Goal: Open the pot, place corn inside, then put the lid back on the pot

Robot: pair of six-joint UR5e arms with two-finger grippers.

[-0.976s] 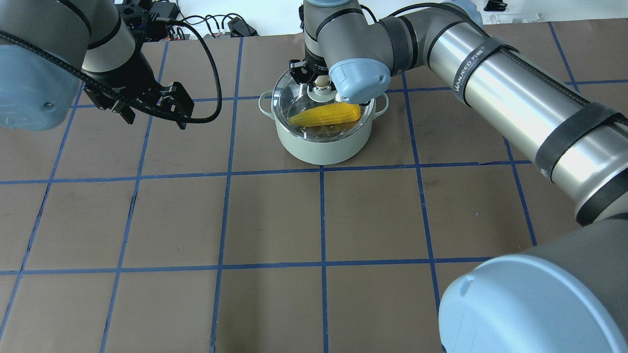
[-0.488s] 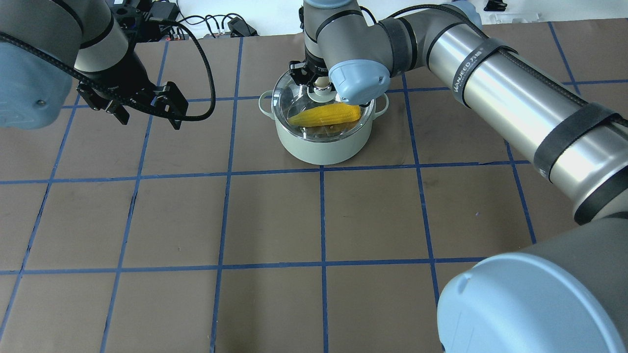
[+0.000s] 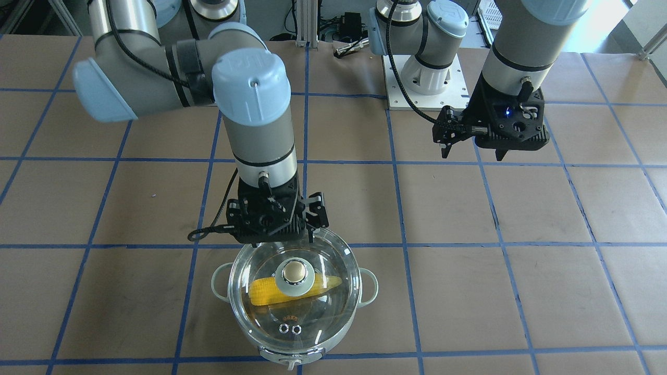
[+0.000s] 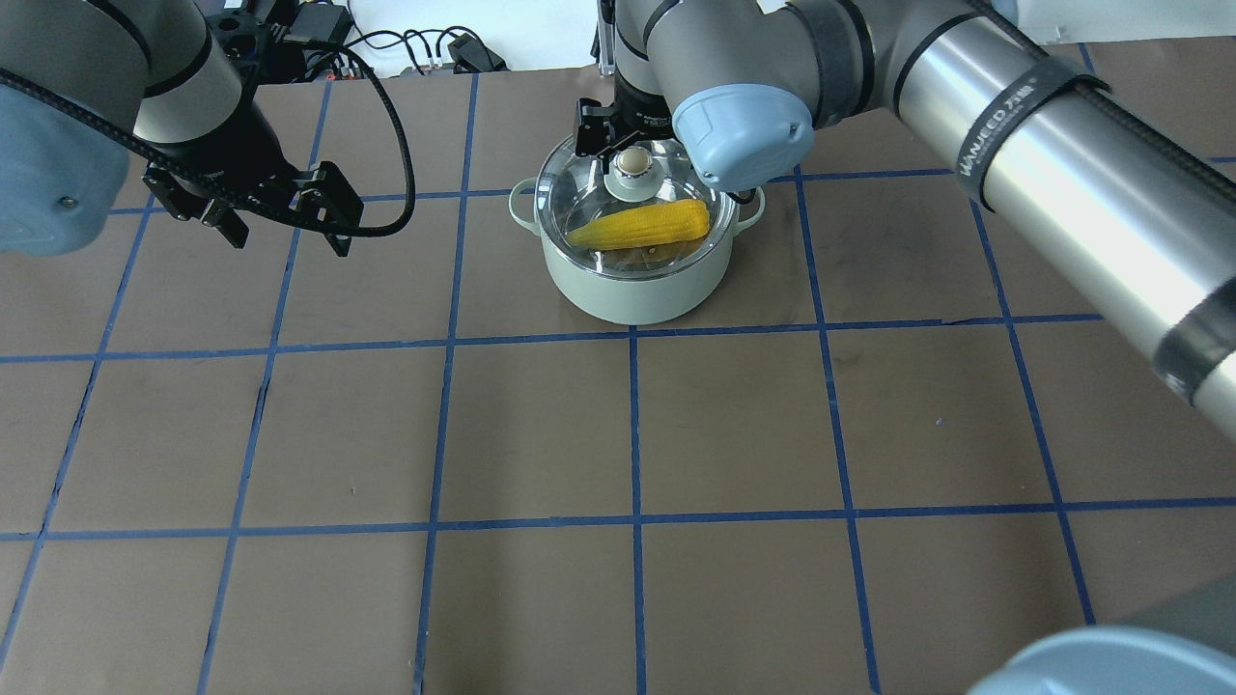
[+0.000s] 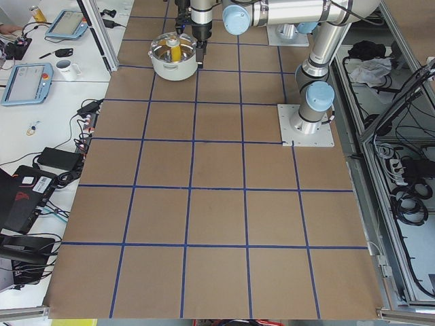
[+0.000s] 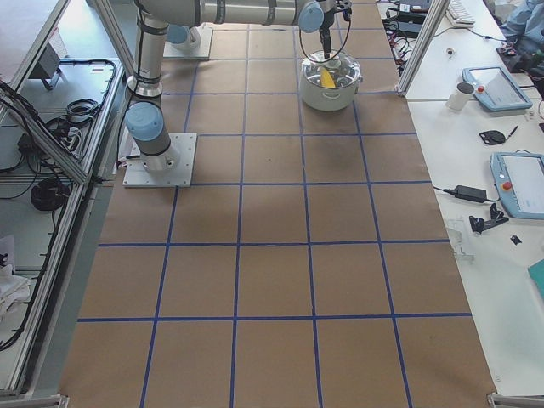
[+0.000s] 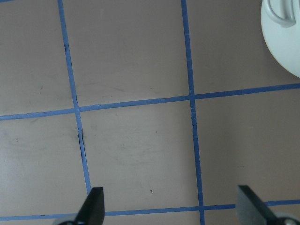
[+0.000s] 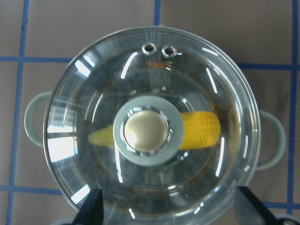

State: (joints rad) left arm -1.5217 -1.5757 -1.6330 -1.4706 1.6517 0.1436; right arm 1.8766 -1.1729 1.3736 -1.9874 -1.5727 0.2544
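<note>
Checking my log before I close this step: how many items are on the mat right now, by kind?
pot: 1
lid: 1, sitting on the pot
corn: 1, inside the pot under the glass
Total: 3

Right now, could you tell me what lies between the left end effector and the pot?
Between the left end effector and the pot: bare table with blue tape lines and the arm's own cable loop, seen in the overhead view.
</note>
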